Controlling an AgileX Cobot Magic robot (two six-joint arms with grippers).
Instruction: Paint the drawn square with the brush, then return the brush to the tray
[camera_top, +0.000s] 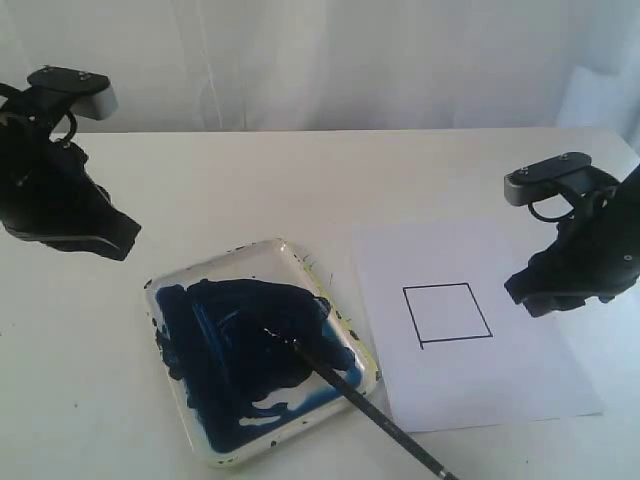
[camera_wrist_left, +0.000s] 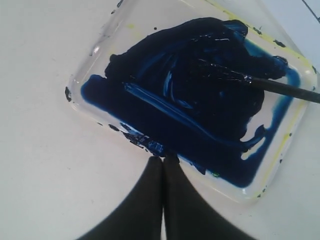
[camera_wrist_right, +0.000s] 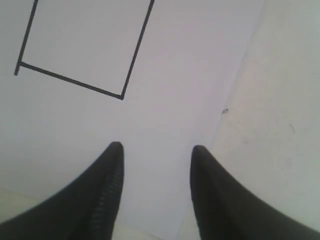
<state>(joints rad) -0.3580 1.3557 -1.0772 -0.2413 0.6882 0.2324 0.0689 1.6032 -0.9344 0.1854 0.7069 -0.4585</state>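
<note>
Left hand (camera_wrist_left: 163, 160): your two fingers are pressed together with nothing between them. In the left wrist view the tips sit above the edge of the tray (camera_top: 220, 260); in the exterior view the hand hangs to the left of the tray, clear of it.

Right hand (camera_wrist_right: 157, 150): your fingers stand apart, with only bare paper showing in the gap. The hand is over the right part of the paper sheet (camera_top: 500, 390), beside the drawn square (camera_top: 447, 314) and not touching it.

Tray: rounded-square, white, with yellowish specks on the rim. It stands on the desk (camera_top: 300, 180) just left of the paper. Dark blue paint (camera_top: 235, 340) covers most of its inside.

Brush (camera_top: 370, 405): you will find it free of both hands. Its wet tip lies in the paint near the tray's middle. The black handle crosses the tray's rim at the front, by the corner nearest the paper, and runs out over the desk, passing close to the paper's corner.

Drawn square: thin black outline on the paper, blank inside, with a short tail at the corner nearest the brush handle.

Paper sheet: white, flat on the desk, right of the tray.
</note>
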